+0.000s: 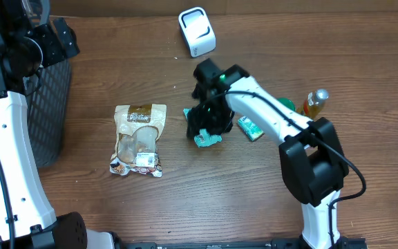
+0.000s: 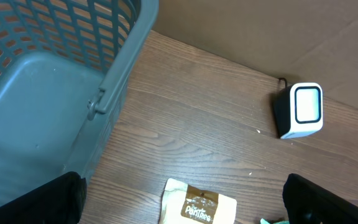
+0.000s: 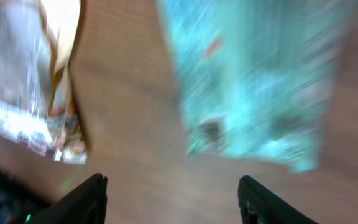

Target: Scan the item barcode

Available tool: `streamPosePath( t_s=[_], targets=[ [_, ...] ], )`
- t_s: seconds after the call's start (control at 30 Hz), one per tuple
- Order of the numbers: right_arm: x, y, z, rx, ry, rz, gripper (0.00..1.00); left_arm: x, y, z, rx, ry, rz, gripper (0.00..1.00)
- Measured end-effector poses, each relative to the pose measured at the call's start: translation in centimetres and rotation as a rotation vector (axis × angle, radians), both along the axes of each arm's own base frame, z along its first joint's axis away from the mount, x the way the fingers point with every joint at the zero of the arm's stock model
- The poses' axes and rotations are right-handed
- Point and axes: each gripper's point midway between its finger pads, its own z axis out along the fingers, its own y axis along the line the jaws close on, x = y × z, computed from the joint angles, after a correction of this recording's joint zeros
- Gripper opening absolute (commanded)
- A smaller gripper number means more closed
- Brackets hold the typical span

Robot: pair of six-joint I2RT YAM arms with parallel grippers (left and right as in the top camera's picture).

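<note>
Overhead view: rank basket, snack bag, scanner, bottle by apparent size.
1. basket, largest even though partly hidden
2. snack bag
3. scanner
4. bottle, smallest

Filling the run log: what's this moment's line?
left gripper: open, by grey plastic basket | right gripper: open at teal plastic packet, not gripping | white box-shaped scanner: standing apart, far side

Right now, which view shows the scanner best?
Left wrist: the scanner stands unobstructed, its front window turned toward the camera. Overhead catches it too, but smaller and from above, so the window is harder to read. Right wrist does not show it.
</note>
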Motion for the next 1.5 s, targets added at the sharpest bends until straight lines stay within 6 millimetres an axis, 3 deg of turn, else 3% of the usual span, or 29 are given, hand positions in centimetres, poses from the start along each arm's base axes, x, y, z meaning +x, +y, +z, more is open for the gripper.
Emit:
streamPosePath(
  t_s=[0.2, 0.43, 0.97, 1.5],
  targets=[
    [3.1, -3.5, -0.3, -0.074, -0.065, -0.078, 0.69, 0.0, 0.0, 0.0, 0.000, 0.000, -0.001, 1.00],
    [4.1, -5.7, -0.5, -0.108, -0.066, -0.125, 0.70, 0.0, 0.0, 0.0, 0.000, 0.000, -0.001, 1.00],
    [4.2, -5.7, -0.5, -0.108, -0.072, -0.125, 0.73, 0.0, 0.0, 0.0, 0.000, 0.000, 0.000, 1.00],
    [8.2, -3.8, 0.3, -0.016, -0.280, -0.010, 0.78, 0.0, 0.0, 0.0, 0.000, 0.000, -0.001, 0.99]
  ],
)
